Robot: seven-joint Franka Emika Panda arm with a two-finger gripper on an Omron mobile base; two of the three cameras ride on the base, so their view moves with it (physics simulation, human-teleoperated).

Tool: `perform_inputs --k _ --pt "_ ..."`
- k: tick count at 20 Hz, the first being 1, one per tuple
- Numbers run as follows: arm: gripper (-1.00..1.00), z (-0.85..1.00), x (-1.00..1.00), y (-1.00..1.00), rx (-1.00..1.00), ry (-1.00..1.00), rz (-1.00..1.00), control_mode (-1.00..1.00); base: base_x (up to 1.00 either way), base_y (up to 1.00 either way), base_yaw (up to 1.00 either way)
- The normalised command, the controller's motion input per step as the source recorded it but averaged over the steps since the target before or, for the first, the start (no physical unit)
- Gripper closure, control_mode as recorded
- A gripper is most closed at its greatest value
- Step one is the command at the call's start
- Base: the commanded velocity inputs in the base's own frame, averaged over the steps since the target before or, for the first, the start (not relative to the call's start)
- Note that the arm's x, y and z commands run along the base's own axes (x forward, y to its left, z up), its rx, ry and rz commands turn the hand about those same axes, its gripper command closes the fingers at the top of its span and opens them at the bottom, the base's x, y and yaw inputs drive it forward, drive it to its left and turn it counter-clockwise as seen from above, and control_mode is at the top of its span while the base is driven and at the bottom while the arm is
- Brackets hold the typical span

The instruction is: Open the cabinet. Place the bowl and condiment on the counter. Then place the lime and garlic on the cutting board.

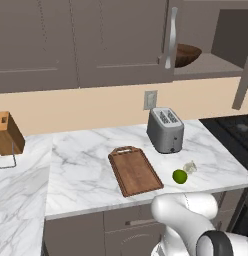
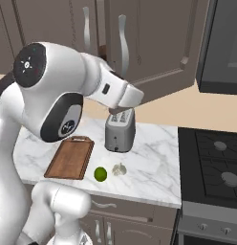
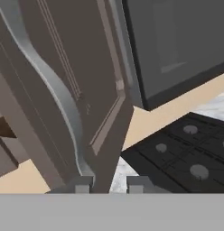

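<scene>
Cabinet open, brown bowl inside

marble counter, cutting board, toaster, lime, garlic

Base views flank arm, share counter; hand view close on cabinet.

Counting items on the counter: one cutting board, one lime, one garlic, one toaster, one knife block. One bowl is sitting on the shelf of the opened cabinet. One wall outlet is showing. Four curved door handles are showing in the right base view. One stove, four burners visible.
</scene>
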Motion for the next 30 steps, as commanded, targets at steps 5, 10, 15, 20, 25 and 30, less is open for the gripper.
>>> perform_inputs --k 5,10,15,20,25,30 --pt "-1.0 0.0 -0.97 1.0 -0.49 0.0 0.06 -1.0 0.0 0.0 0.0" --pt "-1.0 0.0 0.21 1.0 -0.68 0.19 -0.03 -1.0 0.0 0.0 0.0" --pt "-1.0 -0.01 0.98 0.9 -0.55 0.2 -0.32 -1.0 0.0 0.0 0.0" --pt "-1.0 -0.15 0.98 0.13 -0.44 0.28 -0.52 -1.0 0.0 0.0 0.0" --pt "-1.0 -0.17 0.44 -0.6 -0.25 0.38 -0.64 -1.0 0.0 0.0 0.0" --pt "-1.0 0.0 0.17 -0.99 -0.03 0.4 -0.54 -1.0 0.0 0.0 0.0"
